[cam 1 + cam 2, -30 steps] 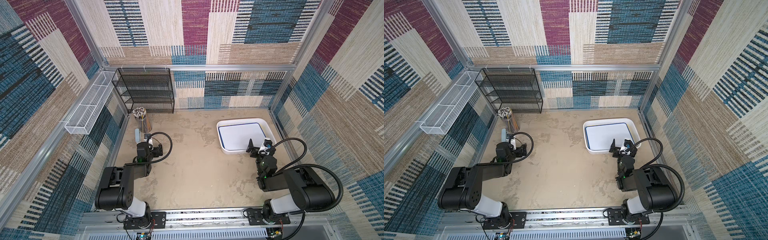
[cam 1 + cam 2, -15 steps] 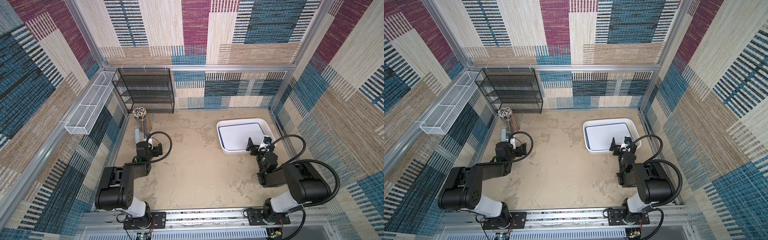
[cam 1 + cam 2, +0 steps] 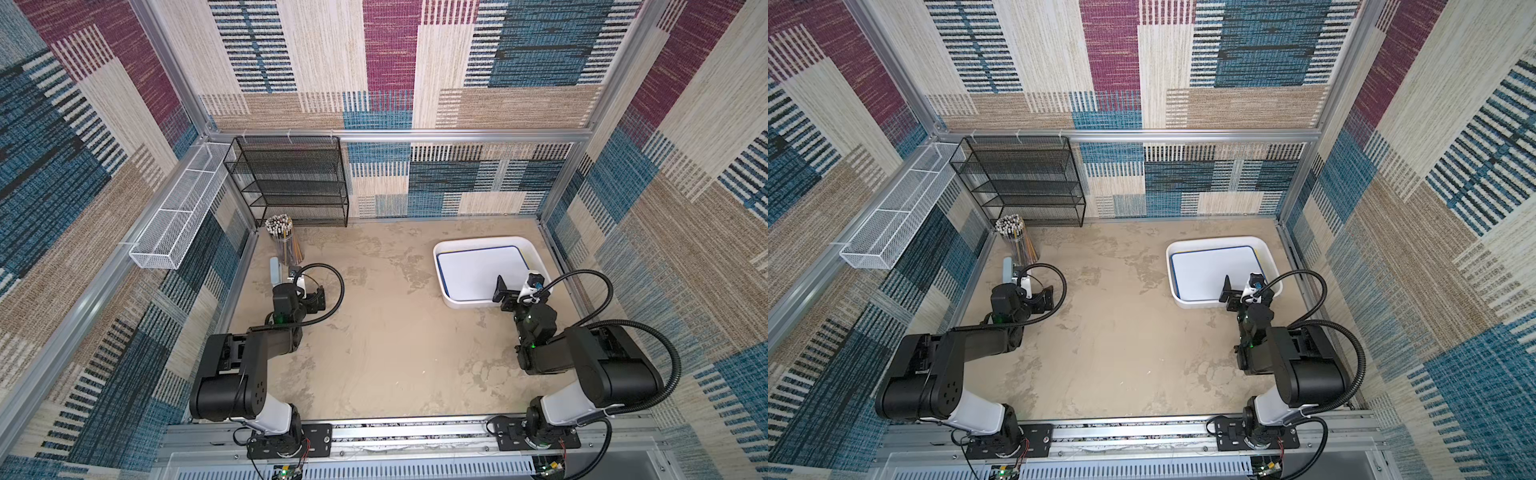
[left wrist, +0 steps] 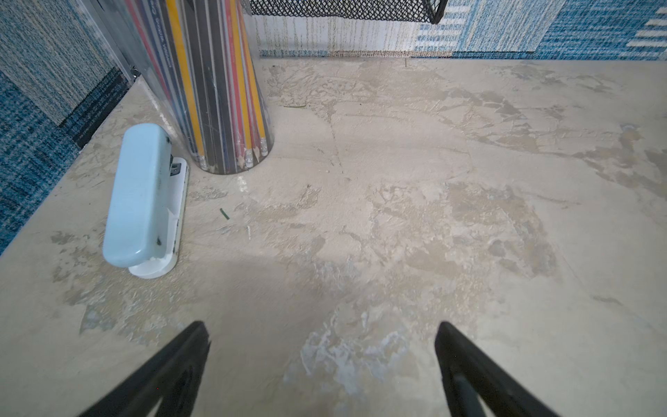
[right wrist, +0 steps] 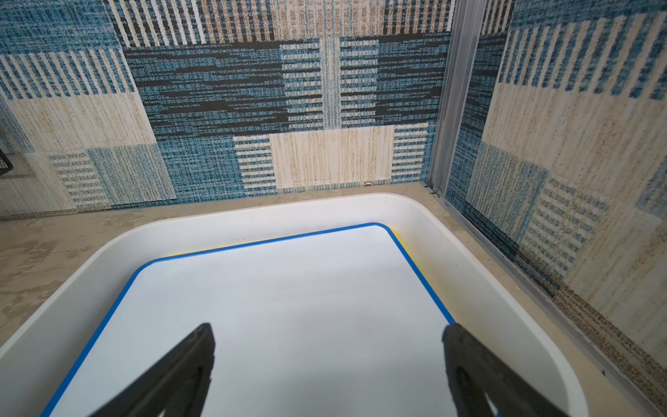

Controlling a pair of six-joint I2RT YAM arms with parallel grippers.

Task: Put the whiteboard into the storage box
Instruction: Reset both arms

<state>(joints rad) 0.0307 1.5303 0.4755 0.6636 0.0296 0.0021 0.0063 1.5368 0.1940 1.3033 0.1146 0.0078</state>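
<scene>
The storage box (image 3: pixel 441 266) (image 3: pixel 1221 240) is a glossy white tub at the back right of the table. The whiteboard (image 3: pixel 469 270) (image 3: pixel 1204 270) (image 5: pixel 288 307), white with a thin blue edge, lies flat inside it. A yellow strip (image 5: pixel 401 242) shows beneath its far corner. My right gripper (image 3: pixel 515 286) (image 3: pixel 1241 286) (image 5: pixel 328 328) hangs open over the board's near end, nothing between its fingers. My left gripper (image 3: pixel 307 291) (image 4: pixel 321 326) is open and empty above bare table at the left.
A clear cup of pencils (image 3: pixel 284 241) (image 4: pixel 223 90) and a light blue stapler stand just ahead of the left gripper. A black mesh rack (image 3: pixel 291 187) is at the back left. A white wire tray (image 3: pixel 178 212) hangs on the left wall.
The right arm's elbow has swung in a little and its gripper has edged slightly toward the box. The left arm has not moved. Both grippers stay open.
</scene>
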